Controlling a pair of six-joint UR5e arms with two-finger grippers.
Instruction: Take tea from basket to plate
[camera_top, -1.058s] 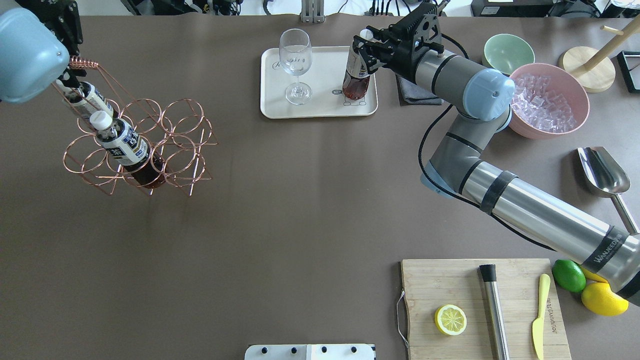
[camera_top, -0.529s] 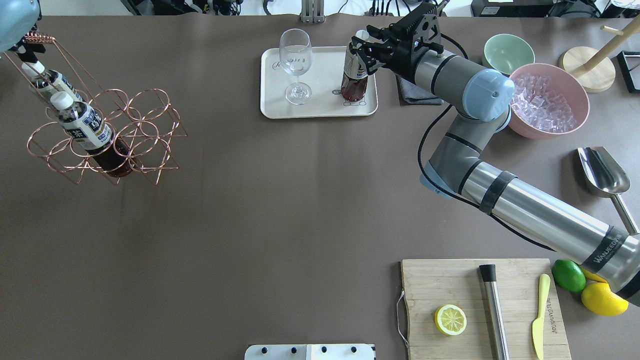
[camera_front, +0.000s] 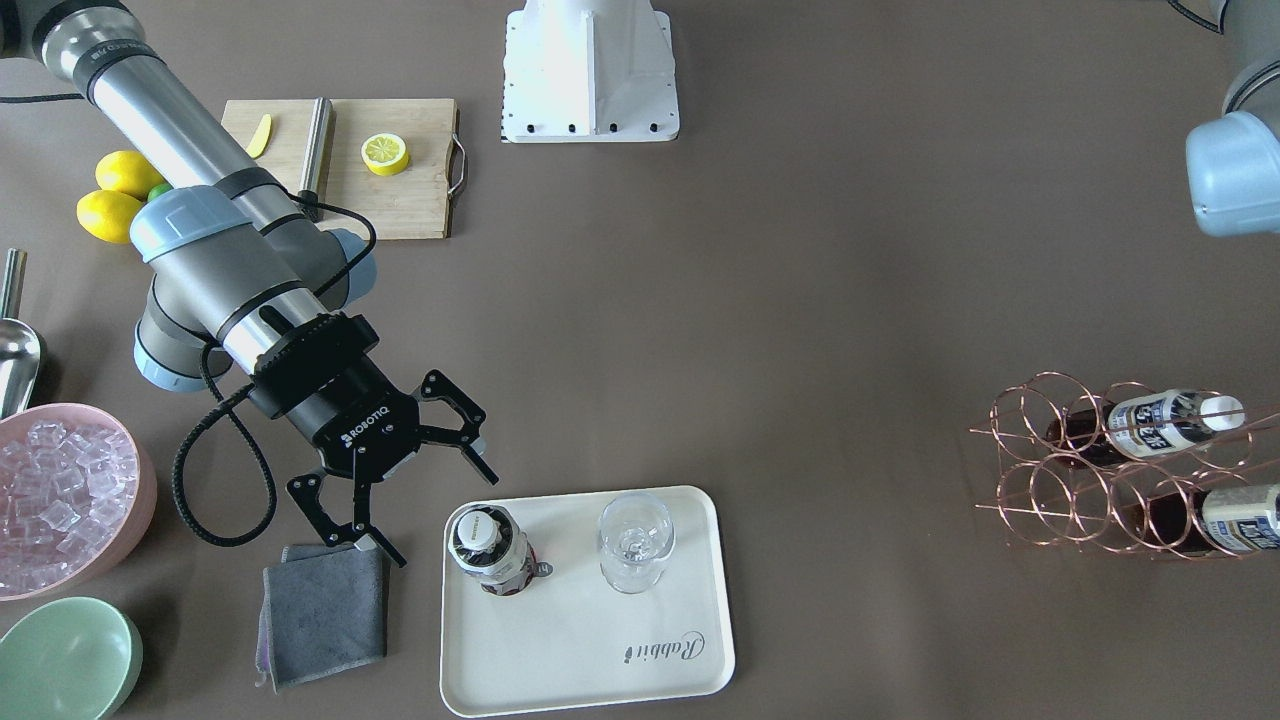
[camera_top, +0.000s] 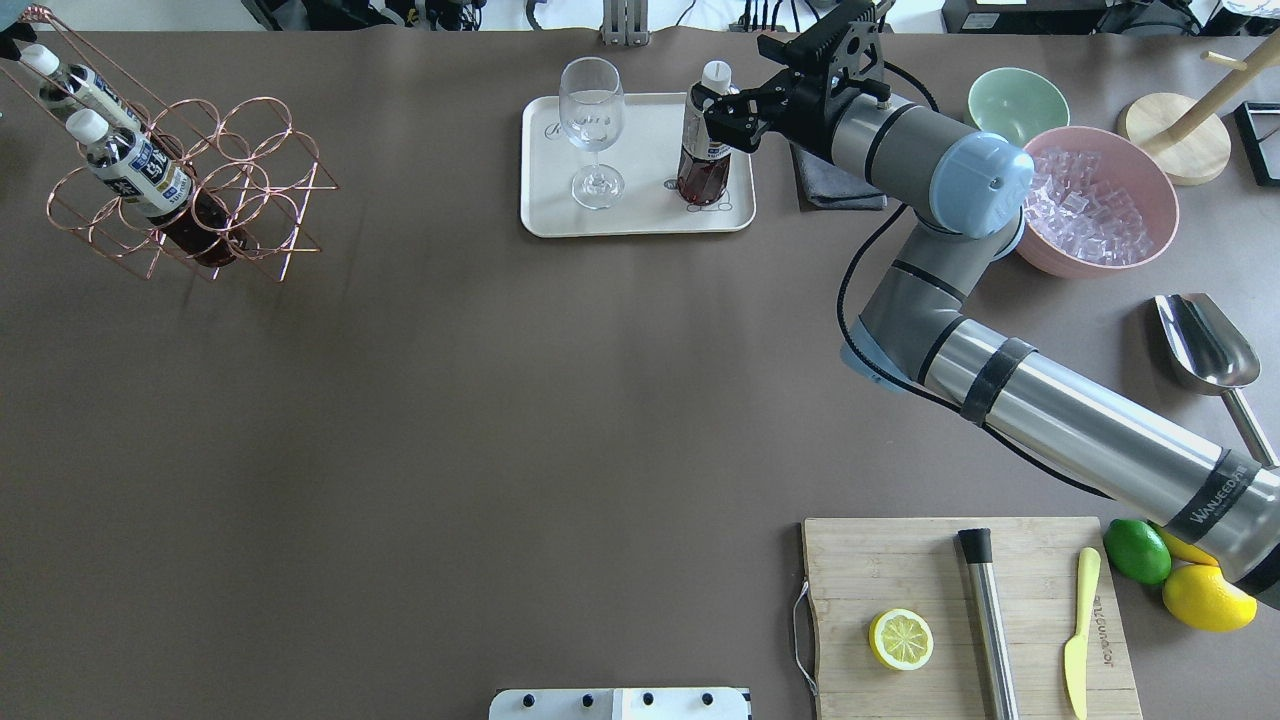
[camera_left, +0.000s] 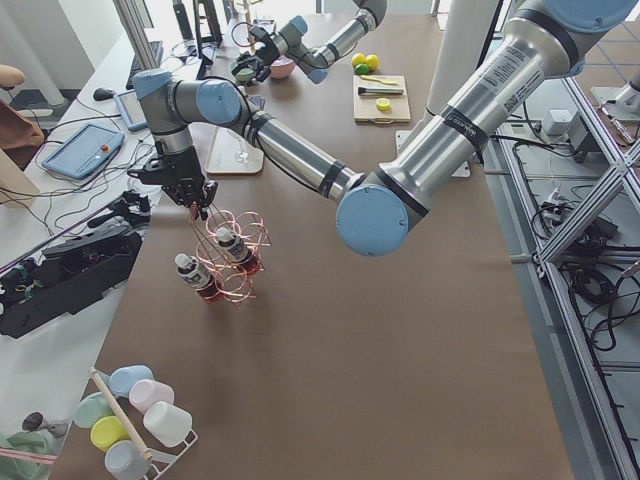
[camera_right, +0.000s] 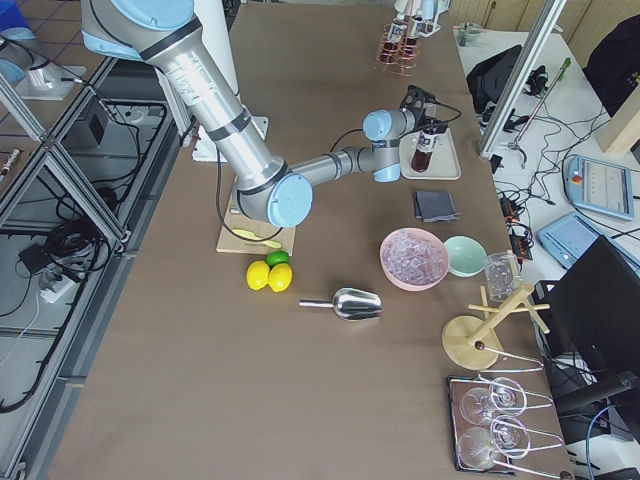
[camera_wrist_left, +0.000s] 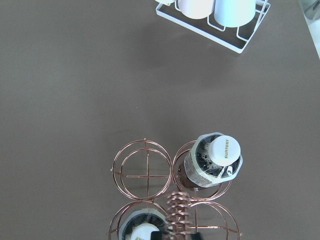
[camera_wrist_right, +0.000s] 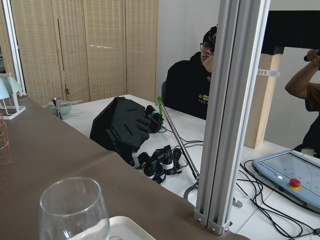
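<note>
One tea bottle (camera_top: 703, 150) stands upright on the cream plate (camera_top: 640, 215), right of a stemmed glass (camera_top: 592, 130). My right gripper (camera_top: 722, 118) is open and empty just right of that bottle, apart from it; the front view shows its spread fingers (camera_front: 443, 520) beside the bottle (camera_front: 490, 548) and the plate (camera_front: 560, 650). The copper basket (camera_top: 190, 190) is at the far left with two tea bottles (camera_top: 130, 165) in it. My left gripper (camera_wrist_left: 175, 235) is shut on its coiled handle (camera_wrist_left: 177, 210) and holds it tilted.
A grey cloth (camera_top: 830, 185), a green bowl (camera_top: 1015, 105) and a pink bowl of ice (camera_top: 1090, 200) lie right of the plate. A metal scoop (camera_top: 1205, 345), a cutting board (camera_top: 960, 610) with a lemon half, and whole citrus (camera_top: 1205, 598) are on the right.
My right gripper opened, let go of the tea bottle on the plate and rose slightly. My left arm carried the basket further left and towards the far edge.
</note>
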